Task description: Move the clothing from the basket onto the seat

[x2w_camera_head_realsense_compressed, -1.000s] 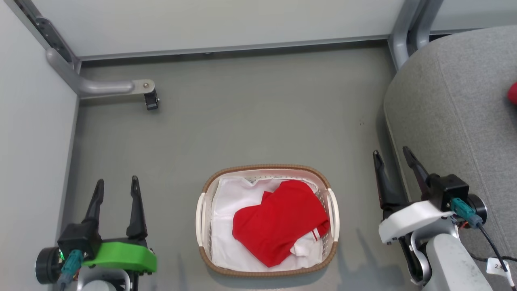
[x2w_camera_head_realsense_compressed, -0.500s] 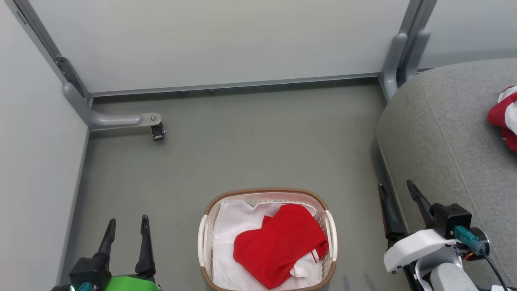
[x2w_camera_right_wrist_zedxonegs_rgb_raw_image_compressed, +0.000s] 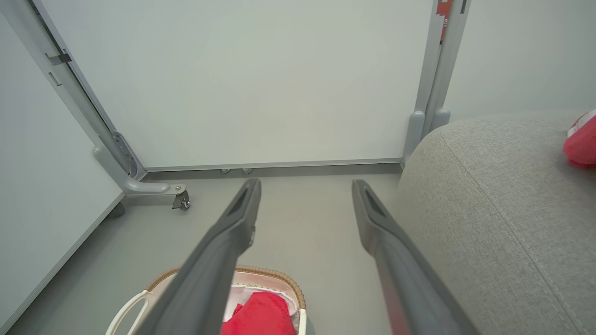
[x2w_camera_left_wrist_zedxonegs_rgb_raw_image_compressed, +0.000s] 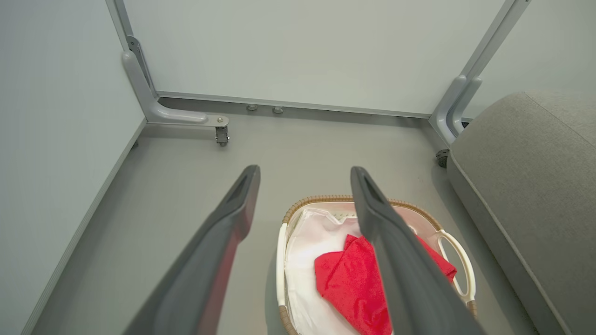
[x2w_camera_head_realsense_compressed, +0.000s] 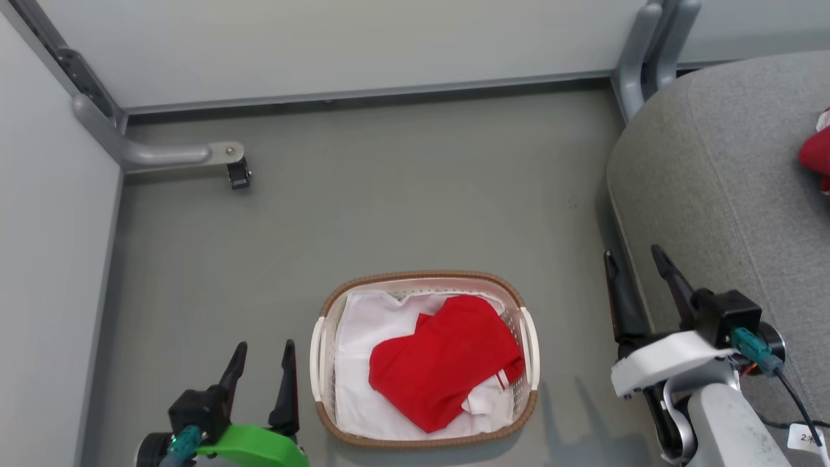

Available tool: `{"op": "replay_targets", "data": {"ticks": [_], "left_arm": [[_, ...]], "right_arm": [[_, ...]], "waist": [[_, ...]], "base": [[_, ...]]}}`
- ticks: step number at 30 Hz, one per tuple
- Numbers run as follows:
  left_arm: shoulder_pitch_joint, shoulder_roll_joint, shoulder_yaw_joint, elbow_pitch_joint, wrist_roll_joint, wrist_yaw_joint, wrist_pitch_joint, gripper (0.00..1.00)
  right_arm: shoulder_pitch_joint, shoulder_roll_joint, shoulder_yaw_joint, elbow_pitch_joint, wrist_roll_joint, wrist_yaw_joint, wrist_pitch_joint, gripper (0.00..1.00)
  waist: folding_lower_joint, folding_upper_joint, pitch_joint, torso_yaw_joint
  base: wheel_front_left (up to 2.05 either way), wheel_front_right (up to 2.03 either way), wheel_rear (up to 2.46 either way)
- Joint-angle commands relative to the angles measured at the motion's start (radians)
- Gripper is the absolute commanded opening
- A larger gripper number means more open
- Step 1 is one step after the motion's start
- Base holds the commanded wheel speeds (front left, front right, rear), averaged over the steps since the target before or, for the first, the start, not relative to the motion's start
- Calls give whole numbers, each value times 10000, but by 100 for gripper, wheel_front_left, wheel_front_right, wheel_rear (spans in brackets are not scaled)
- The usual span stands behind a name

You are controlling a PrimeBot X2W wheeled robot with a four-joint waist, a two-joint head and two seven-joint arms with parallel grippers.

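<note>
The clothing (x2w_camera_head_realsense_compressed: 444, 366) is seen lying crumpled inside the basket (x2w_camera_head_realsense_compressed: 425, 277), on top of the white liner (x2w_camera_head_realsense_compressed: 369, 331). It is bunched toward the basket's right side, and a white striped edge is shown at its lower right. The basket is set on the grey floor (x2w_camera_head_realsense_compressed: 389, 207), near the seat (x2w_camera_head_realsense_compressed: 713, 162) but apart from it. A 2nd red and white piece of fabric (x2w_camera_head_realsense_compressed: 818, 152) is seen on the seat, cut off by the right edge of the head view.

The left gripper (x2w_camera_head_realsense_compressed: 264, 346) is held close to the basket's left handle. Its 2 fingers are spread apart and nothing is grasped between them. The right gripper (x2w_camera_head_realsense_compressed: 632, 253) is positioned along the seat's near edge, to the right of the basket, and its 2 fingers are likewise parted and empty.

A grey metal foot with a small caster (x2w_camera_head_realsense_compressed: 237, 174) is seen on the floor by the corner of the pale wall panels (x2w_camera_head_realsense_compressed: 356, 45).
</note>
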Motion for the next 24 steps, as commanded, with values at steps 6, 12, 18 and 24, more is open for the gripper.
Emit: {"op": "replay_targets", "data": {"ticks": [6, 12, 18, 24], "left_arm": [[-1309, 34, -1127, 1039, -411, -116, -7, 100], [-2514, 34, -1800, 1951, -550, -143, -7, 100], [-3803, 38, -3054, 2997, -855, -147, -9, 100], [-5002, 37, -3815, 3901, -1303, -145, -7, 100]], "right_arm": [[-934, -39, 229, -404, -174, -10, -23, 100], [-1706, -39, 346, -789, -254, -10, -23, 100], [-2305, -40, 421, -1178, -210, -12, -23, 100], [-2724, -37, 517, -1586, -168, -10, -23, 100]], "waist": [[0, 0, 1943, -405], [0, 0, 3183, -680], [0, 0, 4236, -931], [0, 0, 5195, -1153]], "base": [[0, 0, 0], [0, 0, 0], [0, 0, 0], [0, 0, 0]]}}
